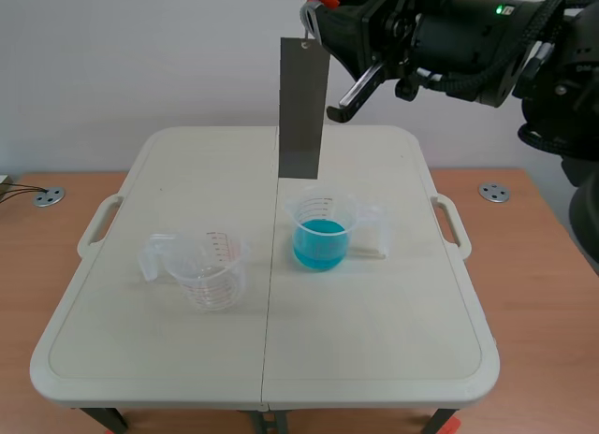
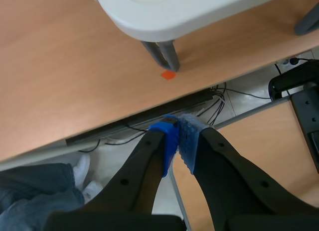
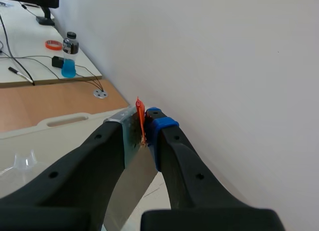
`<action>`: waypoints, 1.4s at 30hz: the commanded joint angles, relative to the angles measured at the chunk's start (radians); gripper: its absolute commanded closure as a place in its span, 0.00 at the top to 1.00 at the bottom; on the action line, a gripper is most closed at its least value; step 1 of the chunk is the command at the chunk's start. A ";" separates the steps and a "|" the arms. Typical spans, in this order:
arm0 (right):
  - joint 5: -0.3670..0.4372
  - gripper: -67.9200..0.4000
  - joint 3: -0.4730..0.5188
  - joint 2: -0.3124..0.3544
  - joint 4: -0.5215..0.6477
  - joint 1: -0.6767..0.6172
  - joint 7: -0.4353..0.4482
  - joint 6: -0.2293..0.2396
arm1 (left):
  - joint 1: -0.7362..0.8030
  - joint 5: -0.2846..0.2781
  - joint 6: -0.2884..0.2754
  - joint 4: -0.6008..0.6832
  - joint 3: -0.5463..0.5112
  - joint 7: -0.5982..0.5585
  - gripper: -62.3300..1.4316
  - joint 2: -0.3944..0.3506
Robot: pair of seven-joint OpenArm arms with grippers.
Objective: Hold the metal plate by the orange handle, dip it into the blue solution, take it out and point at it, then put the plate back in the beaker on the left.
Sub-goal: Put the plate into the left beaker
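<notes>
Right arm here: my right gripper [image 1: 314, 11] is up high, and its 2 fingers are clamped on the orange handle [image 3: 141, 117] at the top end of the metal plate [image 1: 304, 107]. So that hand is holding the plate, with the handle squeezed between the pads [image 3: 158, 125]. The plate hangs straight down, long edge vertical, with a white wall behind it.

On the white folding table [image 1: 140, 359] there are 2 clear beakers. The one with the blue solution [image 1: 321, 242] sits near the middle. The empty beaker [image 1: 208, 266] is off at about 8 o'clock from it, a clear gap between them. From the scene camera the plate is at roughly 12 o'clock from the blue beaker. Its lower edge is just above the rim, so it isn't in the liquid. Nothing touches either beaker.

My left gripper [image 2: 178, 134] is nowhere near any of this. It's down low beside the table, fingers pinched narrow with the blue pads pressed together and nothing between them. Past it I see a table leg [image 2: 167, 54], an orange tape mark on the wooden desk top and some cables [image 2: 219, 99].

From the right wrist, a small bottle [image 3: 70, 61] with blue liquid stands on a desk along the wall.
</notes>
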 commanded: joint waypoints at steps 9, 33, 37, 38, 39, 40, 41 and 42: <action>0.021 0.02 -0.073 -0.049 0.026 0.051 -0.008 0.005 | 0.027 -0.002 -0.003 0.008 0.005 -0.023 0.04 -0.003; 0.011 0.02 -0.251 -0.195 0.024 0.051 -0.136 0.005 | 0.026 -0.002 -0.014 0.008 0.006 0.002 0.04 -0.006; 0.011 0.02 -0.262 -0.203 0.024 0.051 -0.157 0.005 | 0.027 -0.002 -0.014 0.008 0.006 0.003 0.04 -0.006; 0.011 0.02 -0.264 -0.203 0.024 0.051 -0.157 0.005 | 0.027 -0.002 -0.014 0.008 0.006 0.003 0.04 -0.006; 0.011 0.02 -0.264 -0.203 0.024 0.051 -0.157 0.005 | 0.027 -0.002 -0.014 0.008 0.006 0.002 0.04 -0.006; 0.011 0.02 -0.264 -0.203 0.024 0.051 -0.157 0.005 | 0.027 -0.002 -0.014 0.008 0.006 0.002 0.04 -0.006; 0.011 0.02 -0.264 -0.203 0.023 0.051 -0.158 0.005 | 0.027 -0.002 -0.014 0.008 0.006 0.002 0.04 -0.006; 0.011 0.02 -0.264 -0.203 0.021 0.051 -0.157 0.005 | 0.027 -0.002 -0.014 0.008 0.006 0.002 0.04 -0.006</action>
